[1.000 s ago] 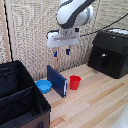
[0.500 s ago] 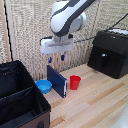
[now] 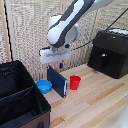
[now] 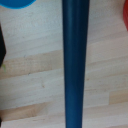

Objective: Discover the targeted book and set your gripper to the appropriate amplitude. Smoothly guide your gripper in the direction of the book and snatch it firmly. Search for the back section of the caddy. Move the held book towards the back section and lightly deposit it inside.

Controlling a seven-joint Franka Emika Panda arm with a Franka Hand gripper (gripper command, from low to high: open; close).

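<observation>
Stage: approach, grasp not yet made | book (image 3: 57,82) stood upright on the worktop (image 3: 95,102) between blue bowl (image 3: 44,86) and red cup (image 3: 75,82) | my hand (image 3: 60,65) hung right above its top edge, wide open | left: grip, carry to caddy (image 3: 22,100), back section (image 3: 12,80).

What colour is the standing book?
Dark navy blue book; the wrist view shows it best.

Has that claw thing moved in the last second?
Yes. The claw has shifted toward the exterior view's left, away from the black appliance, and dropped to just above the book.
</observation>
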